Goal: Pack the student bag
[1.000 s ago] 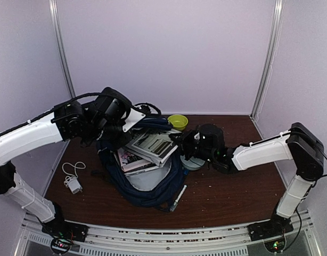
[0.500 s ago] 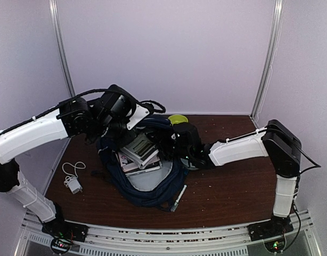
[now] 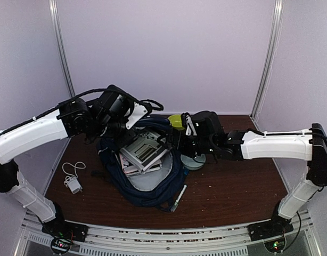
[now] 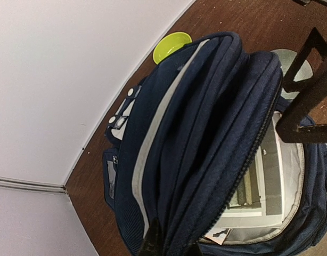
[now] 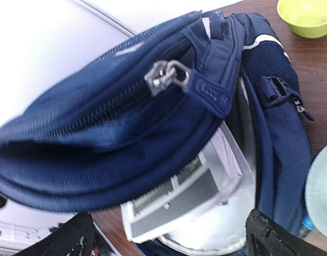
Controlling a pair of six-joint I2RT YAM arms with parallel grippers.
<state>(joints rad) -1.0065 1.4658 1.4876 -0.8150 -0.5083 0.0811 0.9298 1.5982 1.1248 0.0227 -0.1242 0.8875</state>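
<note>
One dark brown table [image 3: 233, 186] carries everything. The student bag [image 3: 153, 201], navy with pale trim, lies on it as the biggest item, its main compartment unzipped and gaping so the grey lining shows.

The left gripper [image 4: 171, 245] is at the bag's far upper edge. Its jaws are pinched tight on the navy fabric of the top flap and hold that edge lifted above the opening. The right gripper [image 5: 169, 237] is at the bag's right side, just over the mouth. Its jaws are spread wide with nothing between them, and the raised flap with its metal zipper pull sits right in front of its camera.

Several books [image 3: 145, 152] with black-and-white covers sit inside the bag's open compartment, stacked at a tilt and partly sticking out past the rim.

A round pale grey-blue plate [image 3: 194, 161] rests on the table just beside the bag's right edge, under the right arm. A small lime-green bowl [image 3: 177, 120] stands near the bag's far right corner. A white charger [image 3: 74, 185] with a looped cord lies on the left of the bag, apart from it. A slim pen [image 3: 178, 194] lies against the bag's near right edge.
</note>
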